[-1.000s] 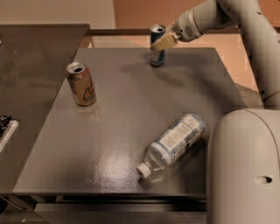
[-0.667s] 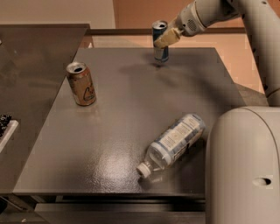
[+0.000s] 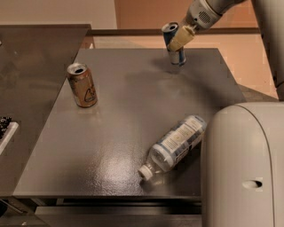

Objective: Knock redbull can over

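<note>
**Redbull can leaning at the far edge of the desk, gripper right on it**

So the redbull can (image 3: pixel 177 56) is held just above the desk (image 3: pixel 133 102), way back at the desk's far edge and a bit right of the desk's middle. It's not upright tbh. It leans w/ its silver top toward the desk's left side, and its base is up off the surface. The gripper (image 3: pixel 182 37) is over that same far edge, pressed against the upper right side of the can. The gripper is clenched on the can. The white arm (image 3: pixel 205 12) comes in from beyond the desk's far right corner.

Other stuff: a tan-orange can (image 3: pixel 82 85) stands upright on the desk's left side, approx halfway back, top opened. A clear plastic bottle (image 3: pixel 174 145) w/ a white label lies on its side in the desk's near right part. Its cap points toward the desk's near edge, and its other end is right by the big white robot body (image 3: pixel 242 168) that covers the desk's near right corner. Both are well apart from the redbull can. A second, darker surface (image 3: pixel 35 66) sits along the desk's left edge
</note>
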Motion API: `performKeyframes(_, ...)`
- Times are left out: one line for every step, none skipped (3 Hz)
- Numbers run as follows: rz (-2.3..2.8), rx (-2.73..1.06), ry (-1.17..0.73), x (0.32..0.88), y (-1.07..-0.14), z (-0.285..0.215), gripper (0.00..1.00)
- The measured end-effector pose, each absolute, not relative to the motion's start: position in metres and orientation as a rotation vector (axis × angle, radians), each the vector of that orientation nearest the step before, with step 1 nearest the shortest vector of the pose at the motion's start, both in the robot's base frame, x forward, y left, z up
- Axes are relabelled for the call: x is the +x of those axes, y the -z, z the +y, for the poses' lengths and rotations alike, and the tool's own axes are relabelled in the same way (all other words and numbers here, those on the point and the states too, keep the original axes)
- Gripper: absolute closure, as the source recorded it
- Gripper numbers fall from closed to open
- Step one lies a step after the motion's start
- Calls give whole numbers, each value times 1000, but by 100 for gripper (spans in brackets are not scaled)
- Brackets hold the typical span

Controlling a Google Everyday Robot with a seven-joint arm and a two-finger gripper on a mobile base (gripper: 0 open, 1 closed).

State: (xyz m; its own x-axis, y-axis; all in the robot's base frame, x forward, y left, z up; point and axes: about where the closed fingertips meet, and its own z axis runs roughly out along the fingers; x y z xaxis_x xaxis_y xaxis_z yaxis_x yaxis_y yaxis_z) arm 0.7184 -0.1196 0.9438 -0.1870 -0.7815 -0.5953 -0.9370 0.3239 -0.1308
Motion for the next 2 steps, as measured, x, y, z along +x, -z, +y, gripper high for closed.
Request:
performKeyframes(2099, -1579, -270, 706, -941, -136, 100)
performKeyframes(2164, -1640, -166, 701, -938, -149, 100)
